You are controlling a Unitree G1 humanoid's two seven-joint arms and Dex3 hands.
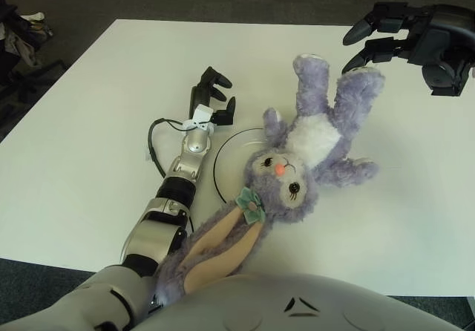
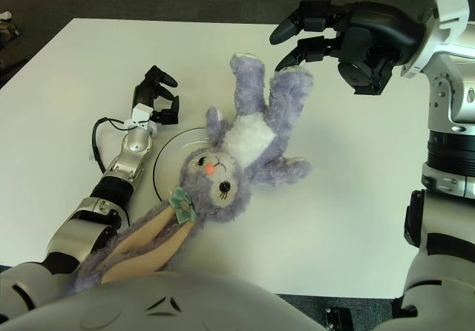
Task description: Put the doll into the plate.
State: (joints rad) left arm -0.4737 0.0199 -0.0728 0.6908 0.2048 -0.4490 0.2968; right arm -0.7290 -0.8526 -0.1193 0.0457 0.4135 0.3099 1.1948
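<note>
Table [image 1: 89, 123]: white, carrying all items noted below.

Doll [image 1: 308, 142]: a purple plush rabbit lying on its back. Its long axis runs diagonally, legs toward the far right, head at the middle, long ears trailing to the near left edge of the table. Head and upper body cover the right part of the plate; legs and ears lie off it.

Plate [image 1: 234, 153]: white with a dark rim, at table centre. Only its left arc shows; nothing else is seen in it.

Right hand [image 2: 312, 38]: raised at the far right, just beyond the doll's feet, fingers spread and gripping nothing. Whether a fingertip touches the nearer foot cannot be told. This is the closer hand to the legs.

Left hand [image 1: 211, 97]: shows on the table just left of the plate's far rim, fingers loosely curled and gripping nothing, clear of the doll.

Judgement: the doll is only partly in the plate; its legs lie toward the right hand.
</note>
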